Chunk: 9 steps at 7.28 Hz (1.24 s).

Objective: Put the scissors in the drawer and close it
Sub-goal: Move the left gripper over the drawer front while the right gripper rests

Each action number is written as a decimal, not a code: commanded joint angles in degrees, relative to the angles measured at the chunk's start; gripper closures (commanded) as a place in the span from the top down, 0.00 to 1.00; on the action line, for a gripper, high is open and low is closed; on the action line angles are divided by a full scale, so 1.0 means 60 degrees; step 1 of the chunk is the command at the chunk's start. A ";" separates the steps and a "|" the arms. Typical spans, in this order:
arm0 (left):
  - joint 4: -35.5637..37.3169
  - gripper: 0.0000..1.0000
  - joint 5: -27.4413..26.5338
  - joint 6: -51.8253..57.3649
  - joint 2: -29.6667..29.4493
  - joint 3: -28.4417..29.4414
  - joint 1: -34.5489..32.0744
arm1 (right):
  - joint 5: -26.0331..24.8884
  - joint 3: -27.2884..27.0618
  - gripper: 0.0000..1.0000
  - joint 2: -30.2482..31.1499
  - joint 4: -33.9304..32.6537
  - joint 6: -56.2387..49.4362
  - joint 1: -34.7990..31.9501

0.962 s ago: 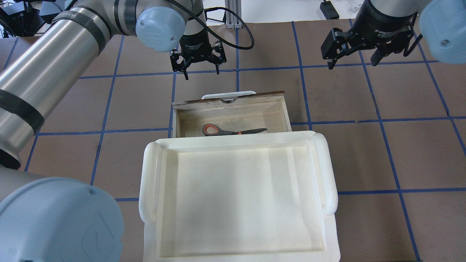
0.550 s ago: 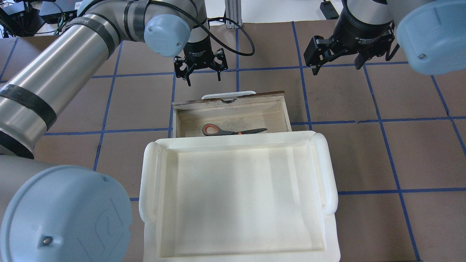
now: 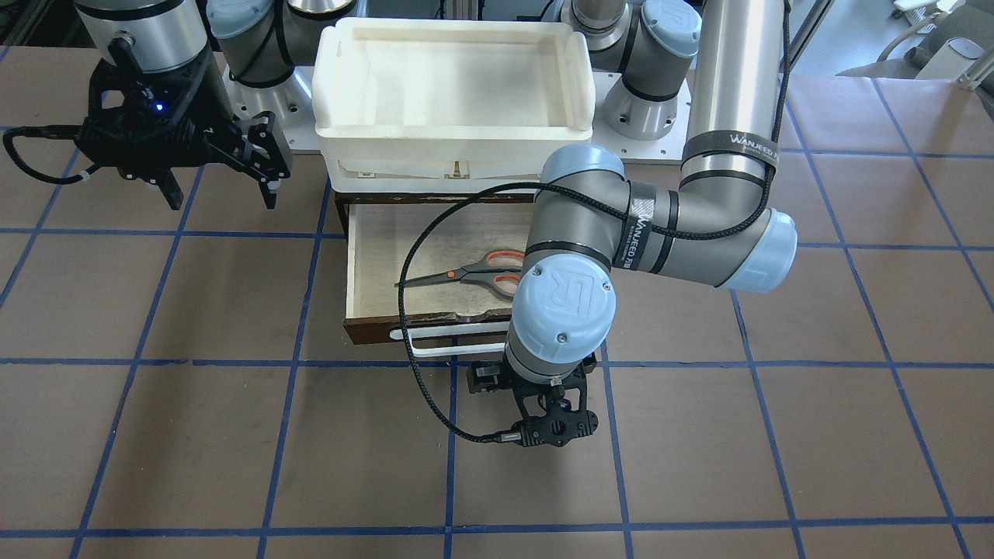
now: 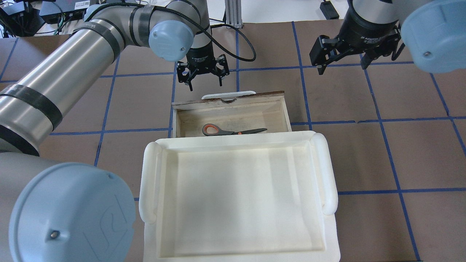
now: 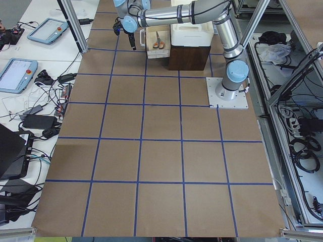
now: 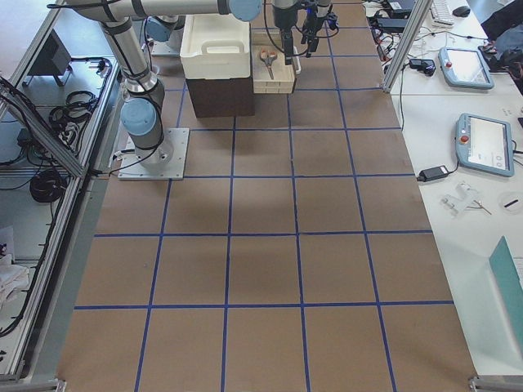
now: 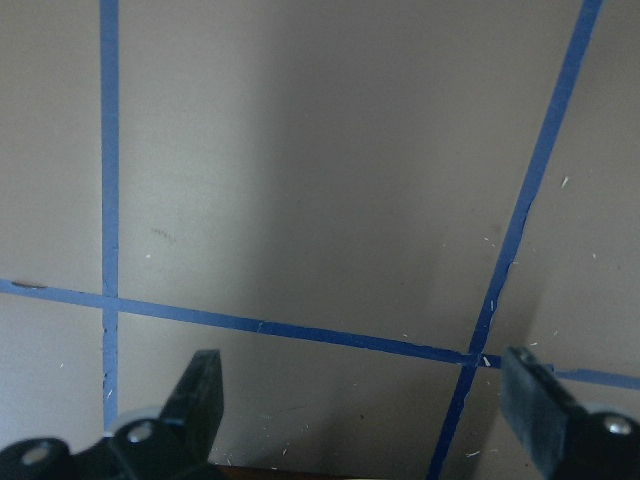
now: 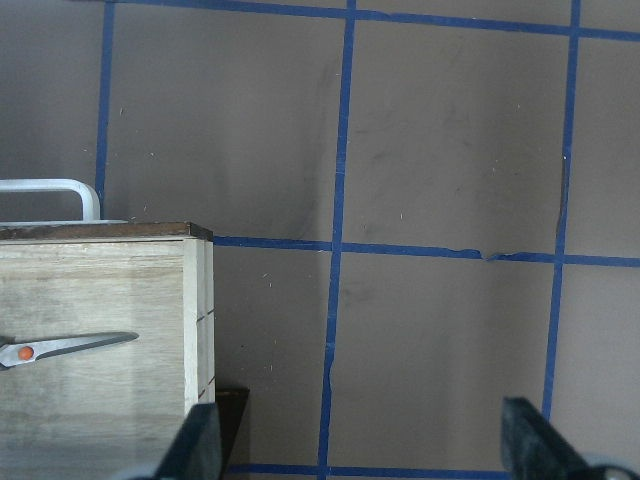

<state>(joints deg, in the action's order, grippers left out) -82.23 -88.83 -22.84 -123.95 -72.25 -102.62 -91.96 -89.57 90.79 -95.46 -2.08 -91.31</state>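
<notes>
When closing the open drawer (image 4: 255,122), with scissors (image 4: 233,131) lying flat inside, push on the rigid wooden front or white bar handle (image 4: 236,92), probably light and easy to slide, using left gripper (image 4: 205,84), hovering just beyond it with jaws spread and empty, like right gripper (image 4: 343,69).

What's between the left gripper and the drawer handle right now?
Only bare brown table paper lies between the left gripper and the drawer handle, seen in the overhead view.
</notes>
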 commanded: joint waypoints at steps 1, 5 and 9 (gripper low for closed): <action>0.0155 1.00 0.0097 -0.0395 -0.0141 0.0029 -0.0123 | 0.0150 -0.0012 1.00 0.0116 0.0176 0.0372 0.0262; 0.0083 1.00 -0.0107 -0.0455 -0.0244 0.0044 -0.0417 | 0.0150 -0.0012 1.00 0.0175 0.0177 0.0845 0.0262; -0.0355 1.00 -0.0107 -0.0354 -0.0113 -0.0073 -0.0490 | 0.0136 -0.0027 1.00 0.0161 0.0177 0.0845 0.0262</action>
<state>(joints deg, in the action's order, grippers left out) -83.07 -89.42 -25.38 -125.03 -72.54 -105.48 -91.13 -89.71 91.76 -94.39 2.99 -89.74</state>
